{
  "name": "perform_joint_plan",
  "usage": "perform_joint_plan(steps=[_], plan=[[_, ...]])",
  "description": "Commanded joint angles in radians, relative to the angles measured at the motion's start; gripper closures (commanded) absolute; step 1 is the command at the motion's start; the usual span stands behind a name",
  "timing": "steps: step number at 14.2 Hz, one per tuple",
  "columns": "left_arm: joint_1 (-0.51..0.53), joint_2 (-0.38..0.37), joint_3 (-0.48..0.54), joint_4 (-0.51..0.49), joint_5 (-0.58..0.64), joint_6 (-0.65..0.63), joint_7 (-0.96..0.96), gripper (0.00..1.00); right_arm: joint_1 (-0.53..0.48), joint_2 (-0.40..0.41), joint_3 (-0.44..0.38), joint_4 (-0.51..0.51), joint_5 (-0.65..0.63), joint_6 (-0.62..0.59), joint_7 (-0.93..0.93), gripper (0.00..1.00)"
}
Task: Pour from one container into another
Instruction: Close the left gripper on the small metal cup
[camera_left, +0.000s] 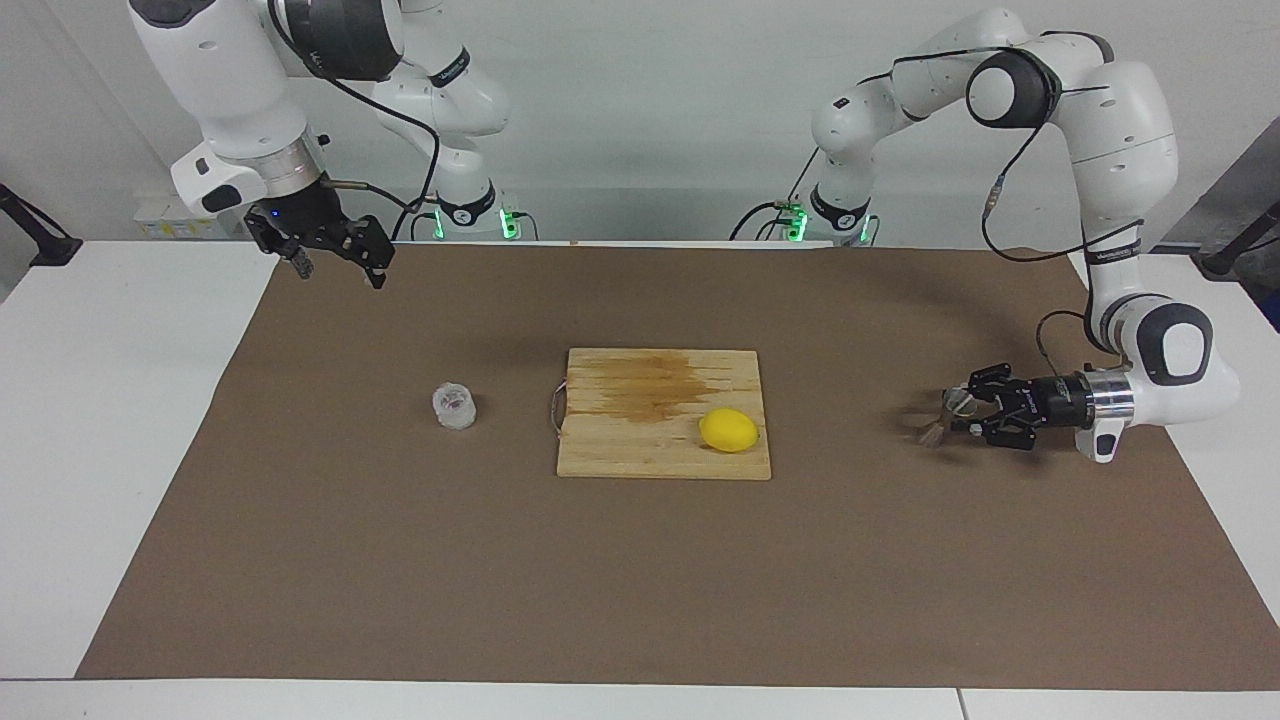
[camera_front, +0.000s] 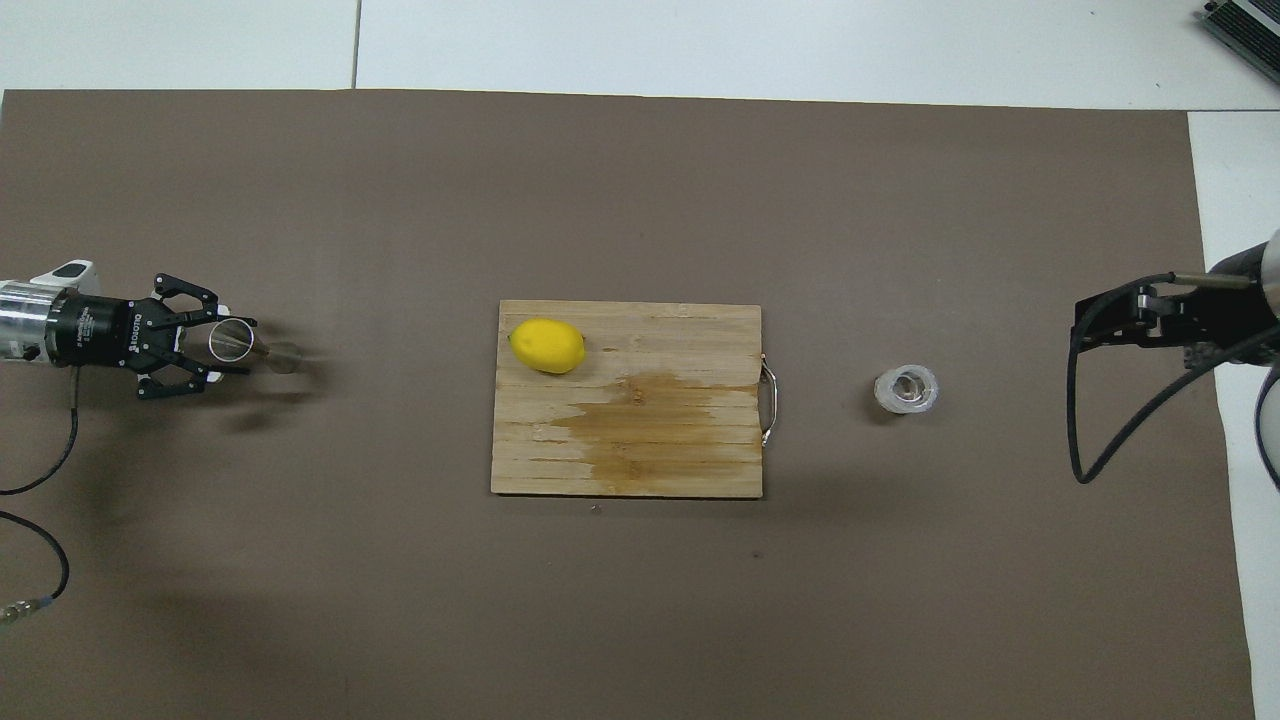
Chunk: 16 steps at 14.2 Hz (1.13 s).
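Note:
The clear squat cup (camera_left: 454, 405) with something reddish inside stands on the brown mat, toward the right arm's end of the table; it also shows in the overhead view (camera_front: 906, 389). The steel jigger (camera_left: 941, 416) is at the left arm's end, leaning, its lower end blurred, and also shows in the overhead view (camera_front: 240, 343). My left gripper (camera_left: 958, 411) lies level just above the mat and is closing around the jigger's upper cone (camera_front: 232, 347). My right gripper (camera_left: 338, 272) hangs open and empty, high over the mat's edge by its own base (camera_front: 1085, 325), well away from the cup.
A wooden cutting board (camera_left: 640, 455) with a wet stain and a metal handle lies mid-table (camera_front: 620, 470). A yellow lemon (camera_left: 728, 430) rests on it at the corner toward the left arm (camera_front: 547, 346). The brown mat (camera_left: 640, 590) covers the table.

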Motion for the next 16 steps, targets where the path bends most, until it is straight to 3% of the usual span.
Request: perform_joint_plan(steps=[1,3,7,10,16], plan=[[0.020,0.002,-0.012,-0.017,-0.022,-0.012,0.012,0.58,-0.010,-0.024,0.003,-0.025,0.019,0.003,-0.016,0.00],[0.022,0.002,-0.012,-0.022,-0.031,-0.013,0.012,0.73,-0.010,-0.024,0.003,-0.025,0.019,0.003,-0.016,0.00],[0.022,0.002,-0.011,-0.031,-0.044,-0.013,0.010,0.78,-0.010,-0.024,0.003,-0.025,0.019,0.003,-0.016,0.00],[0.030,0.003,-0.012,-0.042,-0.066,-0.013,0.012,0.92,-0.010,-0.024,0.003,-0.025,0.019,0.003,-0.016,0.00],[0.027,-0.018,-0.066,-0.028,-0.103,-0.012,-0.074,0.98,-0.010,-0.024,0.003,-0.025,0.019,0.003,-0.016,0.00]])
